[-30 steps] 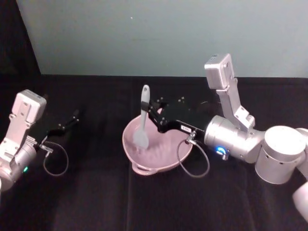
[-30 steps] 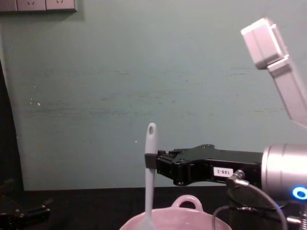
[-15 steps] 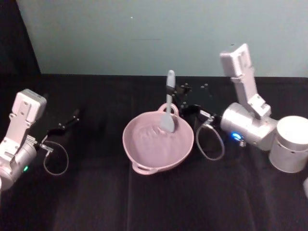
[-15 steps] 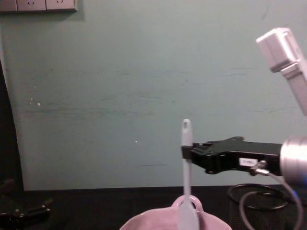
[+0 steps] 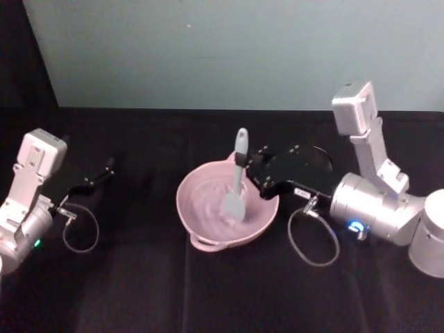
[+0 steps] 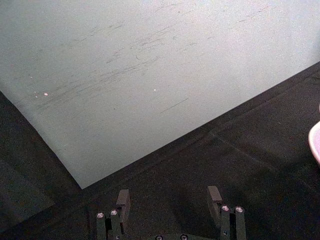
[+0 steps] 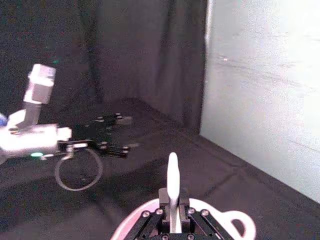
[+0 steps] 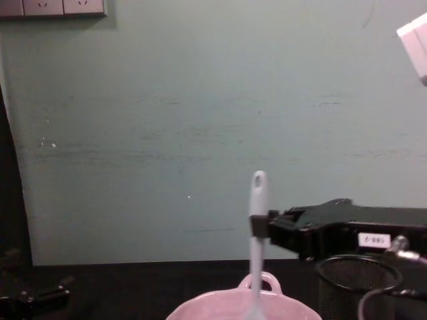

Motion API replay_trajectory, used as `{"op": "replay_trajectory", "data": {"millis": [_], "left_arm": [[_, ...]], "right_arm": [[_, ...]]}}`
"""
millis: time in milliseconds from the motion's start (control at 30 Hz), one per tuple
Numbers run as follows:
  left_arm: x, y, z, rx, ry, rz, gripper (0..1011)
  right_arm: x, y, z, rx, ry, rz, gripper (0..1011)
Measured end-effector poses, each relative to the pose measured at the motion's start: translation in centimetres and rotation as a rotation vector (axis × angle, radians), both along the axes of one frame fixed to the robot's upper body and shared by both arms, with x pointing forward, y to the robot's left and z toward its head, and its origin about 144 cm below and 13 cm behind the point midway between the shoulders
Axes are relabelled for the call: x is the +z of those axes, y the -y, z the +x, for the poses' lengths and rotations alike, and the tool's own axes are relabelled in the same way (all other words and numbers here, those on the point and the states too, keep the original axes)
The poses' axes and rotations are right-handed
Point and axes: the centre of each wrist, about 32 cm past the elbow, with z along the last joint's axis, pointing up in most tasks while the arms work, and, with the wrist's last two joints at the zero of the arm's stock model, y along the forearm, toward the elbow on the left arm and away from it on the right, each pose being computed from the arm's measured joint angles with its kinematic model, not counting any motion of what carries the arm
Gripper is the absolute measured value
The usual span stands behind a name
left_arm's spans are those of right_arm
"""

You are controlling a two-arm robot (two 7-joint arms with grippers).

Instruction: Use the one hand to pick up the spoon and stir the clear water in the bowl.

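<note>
The pale pink bowl (image 5: 208, 222) sits mid-table, its loop handle (image 8: 261, 283) at the far rim. Faint ripples mark the clear water (image 5: 207, 200) inside. My right gripper (image 5: 247, 169) reaches in from the right above the bowl's far right rim and is shut on the white spoon (image 5: 238, 173) about mid-handle. The spoon stands nearly upright, its blade down in the bowl right of centre. In the chest view the spoon (image 8: 257, 213) rises from the bowl (image 8: 220, 307), held by the right gripper (image 8: 259, 227). The right wrist view looks across the spoon (image 7: 172, 182). My left gripper (image 5: 104, 171) is parked open at the far left.
A black mesh cup (image 8: 347, 283) stands right of the bowl, under the right hand. Cable loops hang from both wrists, one at the left (image 5: 80, 234) and one at the right (image 5: 313, 239). A teal wall closes the back of the black table.
The right gripper carried the spoon from the bowl's left side to the far rim, then drew it nearer and down into the water right of centre. The left arm stayed still.
</note>
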Motion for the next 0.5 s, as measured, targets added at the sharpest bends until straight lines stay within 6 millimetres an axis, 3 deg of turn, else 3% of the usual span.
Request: {"op": "replay_trajectory", "data": {"millis": [200,500], "left_arm": [[0.0,0.0,0.0,0.000,0.000,0.000,1011],[0.0,0.0,0.0,0.000,0.000,0.000,1011]], "right_arm": [[-0.3,-1.7,-0.4,0.049,-0.010,0.001,110],[-1.0,-4.1,1.4,0.042,0.002,0.006,110]]}}
